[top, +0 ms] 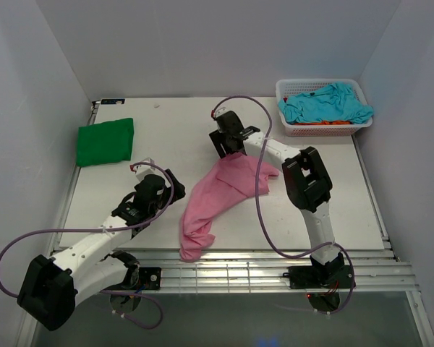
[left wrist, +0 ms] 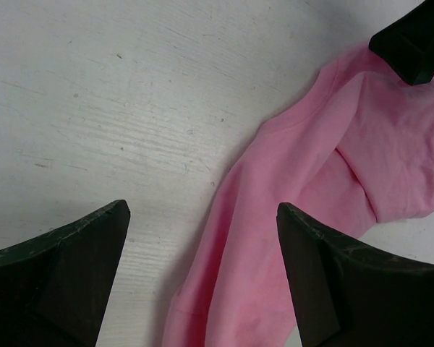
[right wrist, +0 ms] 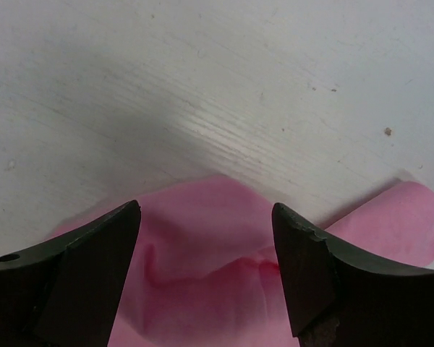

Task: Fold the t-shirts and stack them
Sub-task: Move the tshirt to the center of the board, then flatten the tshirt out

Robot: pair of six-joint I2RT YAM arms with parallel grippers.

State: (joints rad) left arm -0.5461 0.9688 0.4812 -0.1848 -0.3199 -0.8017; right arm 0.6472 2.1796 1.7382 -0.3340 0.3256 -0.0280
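While both end effectors gape open, the right end effector (top: 226, 148) hovers over the pink t-shirt (top: 210, 199); the left end effector (top: 159, 189) waits beside it.

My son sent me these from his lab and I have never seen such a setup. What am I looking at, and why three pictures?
Two robot arms are bolted to the near edge of a white table. The wide picture looks down from above and behind them. The two close-ups come from small cameras on each wrist; the dark wedges are each hand's fingers. A crumpled pink t-shirt lies in the middle, a folded green t-shirt at far left, and a white basket at far right holds a turquoise t-shirt. The left hand and right hand are both open, the right above the pink shirt and the left beside it, holding nothing.
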